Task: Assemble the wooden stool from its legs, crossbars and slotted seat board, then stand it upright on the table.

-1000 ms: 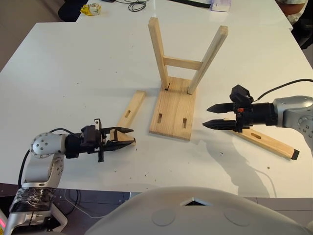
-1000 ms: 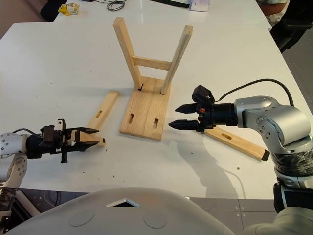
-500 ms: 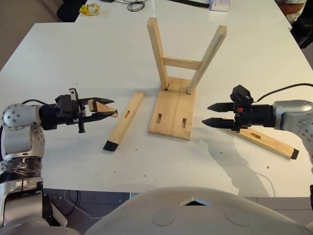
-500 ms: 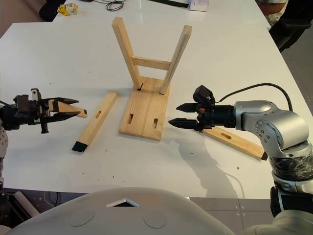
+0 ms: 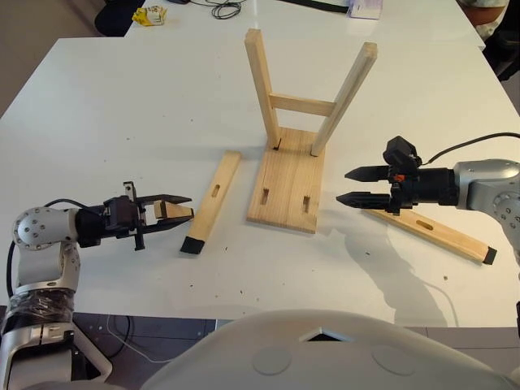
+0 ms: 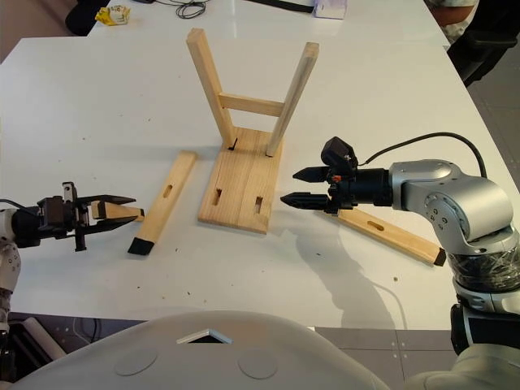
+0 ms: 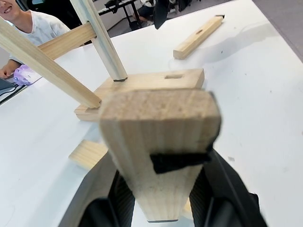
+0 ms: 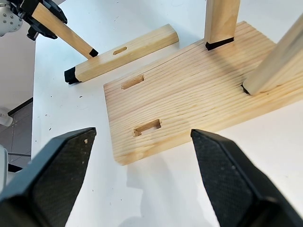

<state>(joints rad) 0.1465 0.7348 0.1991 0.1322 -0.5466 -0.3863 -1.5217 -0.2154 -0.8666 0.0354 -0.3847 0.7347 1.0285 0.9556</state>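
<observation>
Ahead of the left claw (image 5: 183, 209), head view: loose leg (image 5: 215, 183) flat on the table (image 5: 106, 106), its black end just beside the tips. The claw is clamped on a short crossbar (image 5: 169, 210) that sticks out past the fingers toward that leg. Beyond the leg is the seat (image 5: 288, 191), lying flat, with two legs (image 5: 264, 89) already plugged into its far end and a rail (image 5: 302, 104) between them. Right claw (image 5: 351, 185) hovers just off the seat's right edge, jaws well apart, holding nothing. Second loose leg (image 5: 443, 236) lies under and behind it.

Left wrist: crossbar end sits right up against the lens, pinched between the fingers (image 7: 225, 189) on both sides. Seat and fitted legs are straight ahead, well apart from the tips.

Right wrist: pads (image 8: 52, 175) spread wide, nothing between them. Seat is directly ahead, and its two near slots (image 8: 147, 126) are empty.

Step, my read: half built, second leg pair pending. The crossbar looks meant for the mortise (image 5: 211, 188) in the loose leg. Next move needs the crossbar end lined up square with that mortise. The leg will likely slide unless the right claw pins it.
</observation>
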